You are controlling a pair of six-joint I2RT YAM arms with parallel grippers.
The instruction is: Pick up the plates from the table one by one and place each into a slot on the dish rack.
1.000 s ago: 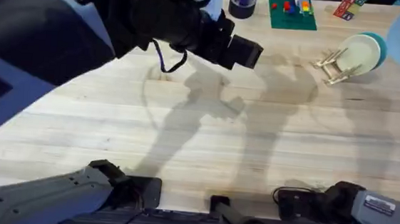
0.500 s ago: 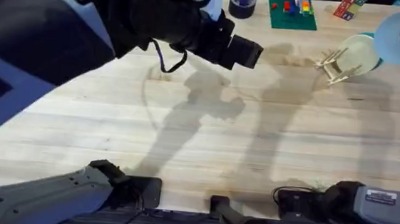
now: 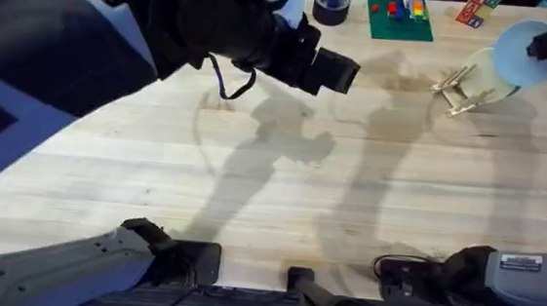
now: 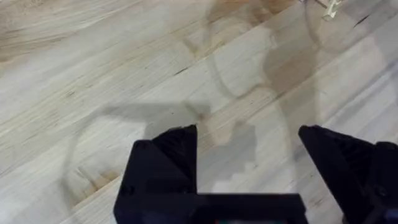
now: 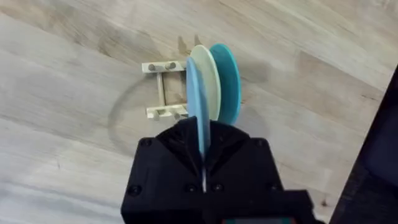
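Near the far right corner of the table (image 3: 279, 202), the right gripper (image 5: 203, 163) hangs over the dish rack (image 5: 163, 91), pinching the pale blue plate (image 5: 198, 106) edge-on between its black fingers. The plate is up off the table, upright, lined up just beside the cream plate (image 5: 210, 78), with the teal plate (image 5: 227, 74) behind that — both already standing in the rack. Here's the worry: the free slot sits right against the cream plate, so any sideways drift on the way down could knock the blue rim into it and tip both seated plates. The rack is light and thin-sticked (it looks easy to shove), so catching a stick instead of the gap could skid it along the table. Letting go too high could leave the plate to roll out. The left gripper (image 4: 249, 149) hovers spread over bare table near the far edge, holding nothing.
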